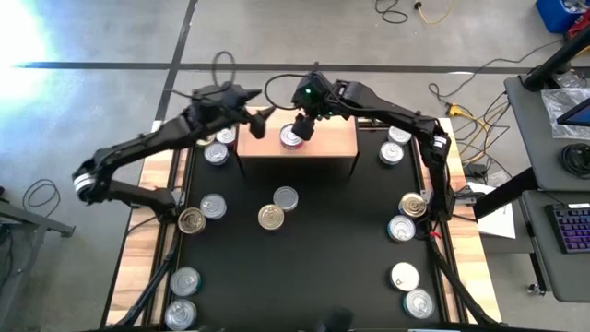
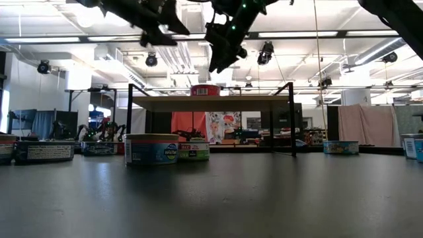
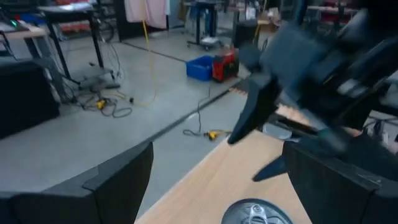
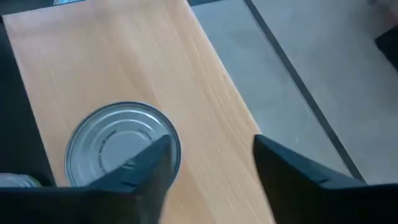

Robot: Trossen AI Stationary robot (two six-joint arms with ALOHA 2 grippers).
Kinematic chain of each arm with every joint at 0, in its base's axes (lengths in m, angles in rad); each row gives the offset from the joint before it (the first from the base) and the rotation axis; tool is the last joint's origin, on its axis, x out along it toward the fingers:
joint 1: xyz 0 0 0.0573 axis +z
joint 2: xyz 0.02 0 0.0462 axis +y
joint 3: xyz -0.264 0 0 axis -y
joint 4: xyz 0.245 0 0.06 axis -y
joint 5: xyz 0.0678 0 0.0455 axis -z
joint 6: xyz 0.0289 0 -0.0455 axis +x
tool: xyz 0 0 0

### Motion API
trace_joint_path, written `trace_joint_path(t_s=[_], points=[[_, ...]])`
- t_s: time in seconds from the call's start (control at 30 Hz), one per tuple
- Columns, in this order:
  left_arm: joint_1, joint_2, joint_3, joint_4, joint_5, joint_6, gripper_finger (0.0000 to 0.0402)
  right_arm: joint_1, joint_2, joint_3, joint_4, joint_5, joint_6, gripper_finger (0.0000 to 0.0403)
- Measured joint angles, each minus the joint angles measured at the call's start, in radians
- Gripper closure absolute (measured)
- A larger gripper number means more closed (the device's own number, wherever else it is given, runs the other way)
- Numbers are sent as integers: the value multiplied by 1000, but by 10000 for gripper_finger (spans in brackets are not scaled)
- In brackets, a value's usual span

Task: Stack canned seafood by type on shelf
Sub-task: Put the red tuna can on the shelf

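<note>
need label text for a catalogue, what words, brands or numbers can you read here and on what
No text can be read for certain.
Blue-label can in front, low view: a round logo and print, too blurred to read.
Can behind it: a red patch of print, too small.
Red can on the shelf: a white label strip, unreadable.
Wide tin at far left: white lettering, blurred.
Silver lid in the right wrist view: faint embossed marks, unreadable.
</note>
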State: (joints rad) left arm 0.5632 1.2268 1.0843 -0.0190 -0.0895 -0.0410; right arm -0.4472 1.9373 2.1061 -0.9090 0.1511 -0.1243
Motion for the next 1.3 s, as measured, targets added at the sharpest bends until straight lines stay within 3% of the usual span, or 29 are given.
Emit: trace_joint_path(t_s=[0.27,0.43,0.57,0.73,0.9,1.17,1.3], points=[[-4,-159,0,-77,7,-35,66,2,2,-80,146,-164,6,375],[-4,-191,0,-89,28,-47,74,-3,2,-158,242,-194,33,389],[-6,-193,0,-90,29,-47,75,-10,2,-223,273,-284,69,393],[-6,-182,0,-96,25,-47,75,-11,1,-291,332,-280,109,394],[-6,-170,0,-112,23,-47,75,-15,-8,-302,312,-97,128,394],[-6,-176,0,-127,23,-47,75,-27,-38,-218,42,245,131,394],[-9,-187,0,-128,22,-47,75,-49,-45,-182,-51,287,190,394]])
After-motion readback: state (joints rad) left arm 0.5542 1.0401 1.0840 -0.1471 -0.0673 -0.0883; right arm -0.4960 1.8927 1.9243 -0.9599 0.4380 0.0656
